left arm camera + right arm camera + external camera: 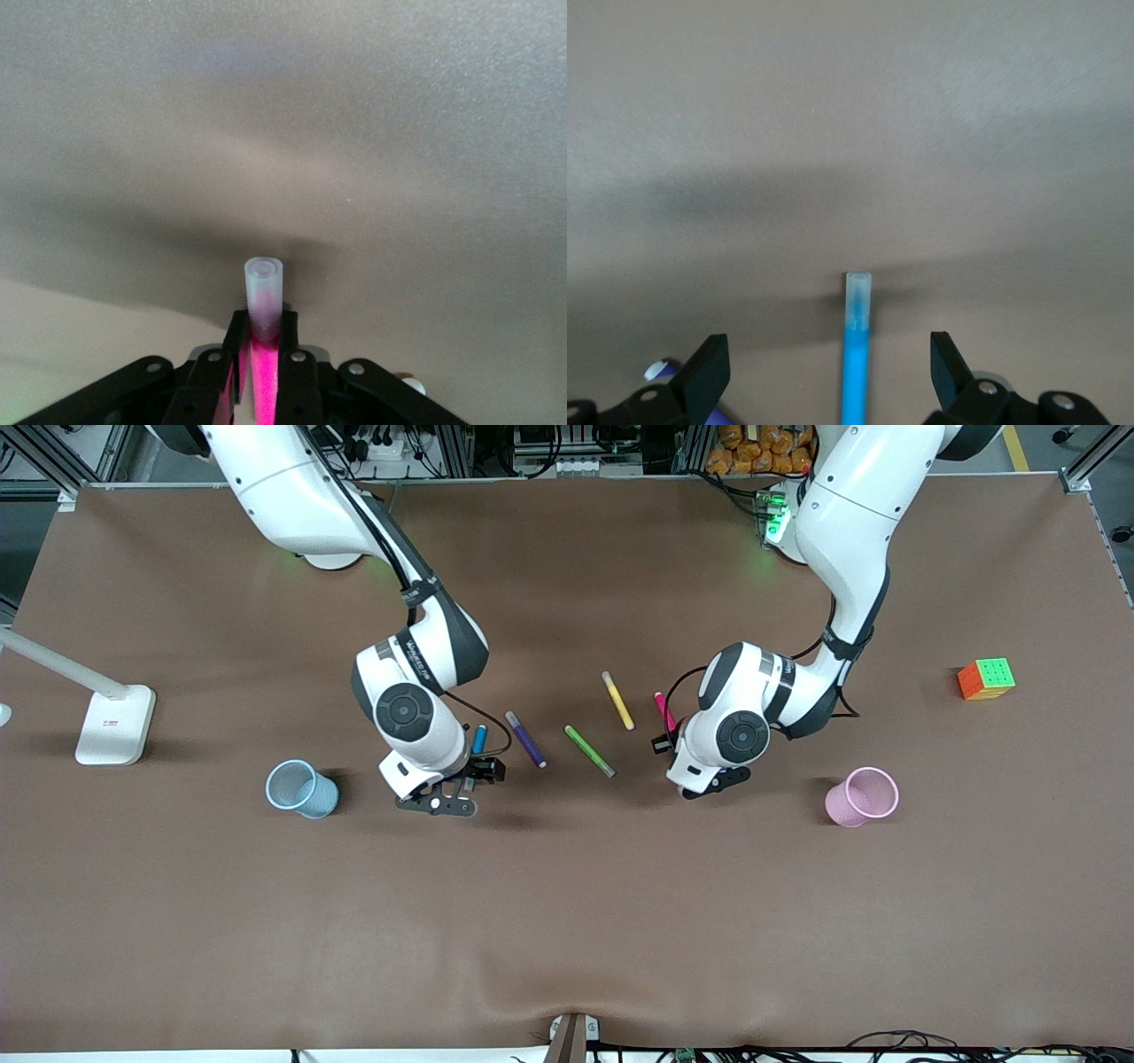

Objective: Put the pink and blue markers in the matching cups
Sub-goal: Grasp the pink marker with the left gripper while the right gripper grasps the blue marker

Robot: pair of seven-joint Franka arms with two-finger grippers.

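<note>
1. The brown table has a wide bare stretch along its camera edge; everything sits in a band across its middle.
2. The left gripper is low over the table's middle, its fingers clamped on the pink marker, whose pale cap sticks out past the fingertips.
3. The right gripper hangs low near the blue cup, its jaws spread wide, straddling the blue marker without touching it.
4. A white lamp base stands near the table edge at the right arm's end.
5. The blue cup stands upright, with open room around it.
6. The pink cup, also upright, stands toward the left arm's end.
7. A colour puzzle cube sits apart near the edge at the left arm's end.
8. The purple marker, green marker and yellow marker lie between the two grippers, well apart from one another.
</note>
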